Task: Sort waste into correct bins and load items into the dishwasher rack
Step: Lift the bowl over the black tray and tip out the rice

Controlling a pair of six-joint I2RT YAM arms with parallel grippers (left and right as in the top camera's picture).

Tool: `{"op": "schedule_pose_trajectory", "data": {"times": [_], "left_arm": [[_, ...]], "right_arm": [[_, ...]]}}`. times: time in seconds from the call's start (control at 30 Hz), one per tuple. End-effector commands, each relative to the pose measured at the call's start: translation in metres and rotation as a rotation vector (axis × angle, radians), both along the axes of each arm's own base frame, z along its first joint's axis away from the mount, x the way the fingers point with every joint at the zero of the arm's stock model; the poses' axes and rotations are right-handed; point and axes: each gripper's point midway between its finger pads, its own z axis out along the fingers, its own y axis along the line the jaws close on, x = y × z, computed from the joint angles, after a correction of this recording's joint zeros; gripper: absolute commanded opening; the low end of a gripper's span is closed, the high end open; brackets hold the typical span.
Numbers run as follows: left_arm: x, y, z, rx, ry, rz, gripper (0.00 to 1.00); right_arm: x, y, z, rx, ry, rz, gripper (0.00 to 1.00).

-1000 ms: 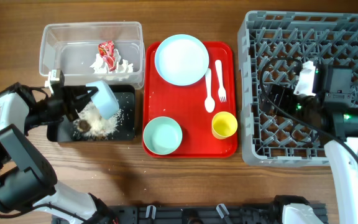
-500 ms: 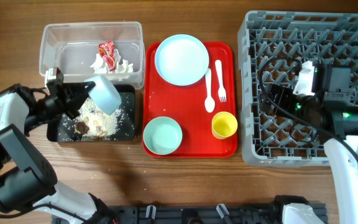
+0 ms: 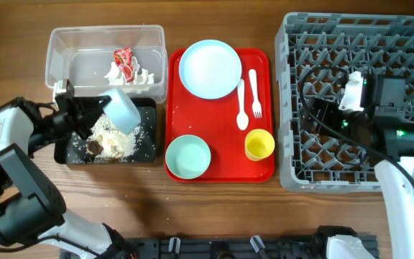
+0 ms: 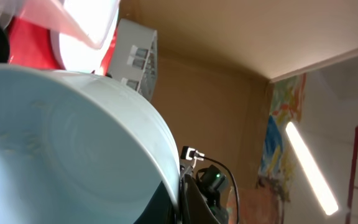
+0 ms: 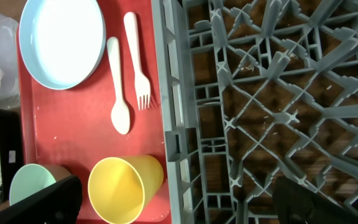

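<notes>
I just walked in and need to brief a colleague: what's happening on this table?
The left hand grips a pale blue-green bowl, tipped over the shallow black rectangular tray, where white rice-like crumbs and brown scraps lie. The right hand hangs open and empty above the large grey pegged dishwasher rack. The other dishes sit on the flat red serving tray.

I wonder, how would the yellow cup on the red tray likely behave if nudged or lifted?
The yellow cup looks empty and thin-walled, so it is probably light and may slide on the smooth red tray. Standing upright on a round base, it might tip under a high push and then roll. Its open rim probably flexes if squeezed hard.
</notes>
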Motion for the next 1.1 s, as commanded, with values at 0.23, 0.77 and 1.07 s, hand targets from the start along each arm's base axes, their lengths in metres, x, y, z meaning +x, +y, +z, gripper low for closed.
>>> {"op": "schedule_pose_trajectory", "data": {"times": [0.23,0.77,1.07], "left_arm": [[-0.002,-0.002,0.019,0.026,-0.105,0.006,0.04],[0.003,-0.006,0.040,-0.044,-0.053,-0.001,0.04],[0.004,-0.011,0.045,-0.029,-0.080,-0.019,0.04]], "right_arm": [[0.004,-0.002,0.006,-0.008,-0.014,-0.001,1.00],[0.003,-0.002,0.005,-0.011,-0.012,0.003,1.00],[0.003,-0.002,0.005,-0.018,-0.012,0.016,1.00]]}}
